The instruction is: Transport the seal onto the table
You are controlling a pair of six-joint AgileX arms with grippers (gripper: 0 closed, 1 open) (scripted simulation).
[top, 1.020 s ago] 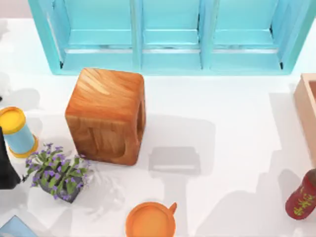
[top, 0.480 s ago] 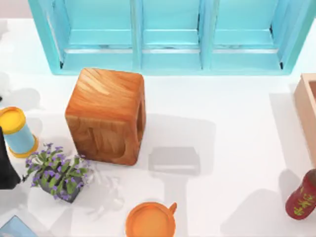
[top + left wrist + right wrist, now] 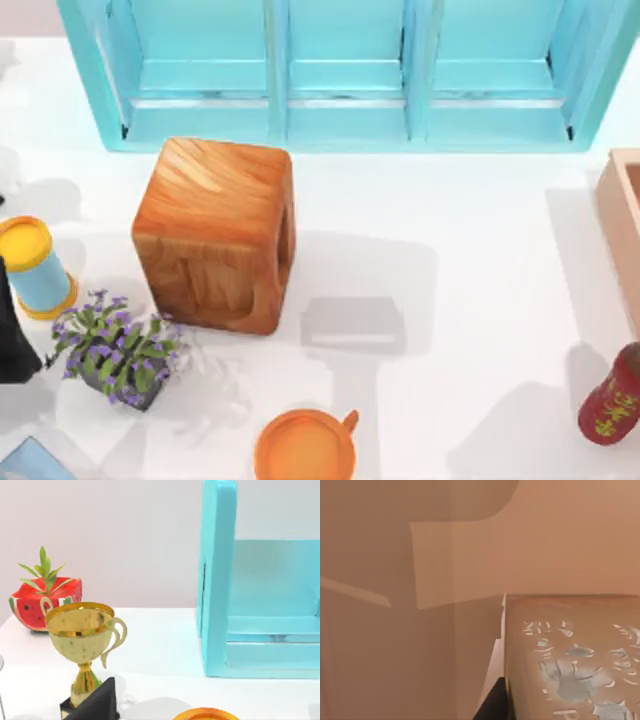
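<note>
The seal [image 3: 570,665] looms very close in the right wrist view: a tan stone-like block with pale flaked marks on its face. My right gripper [image 3: 520,712] is shut on it, one dark fingertip [image 3: 492,707] pressed against its edge. Plain tan-brown walls surround it. The white table [image 3: 450,220] spreads across the top view. My left arm [image 3: 15,330] stays parked at the table's left edge.
A large wooden cube [image 3: 215,230] stands left of centre before the turquoise shelf [image 3: 345,70]. A pale wooden box edge [image 3: 622,230] and a red bottle [image 3: 612,400] are at the right. An orange cup [image 3: 305,448], a purple plant [image 3: 118,345] and a yellow-blue can [image 3: 32,265] crowd the front left.
The soft shadows on the table's front part have shifted slightly. The objects in the top view have stayed put.
</note>
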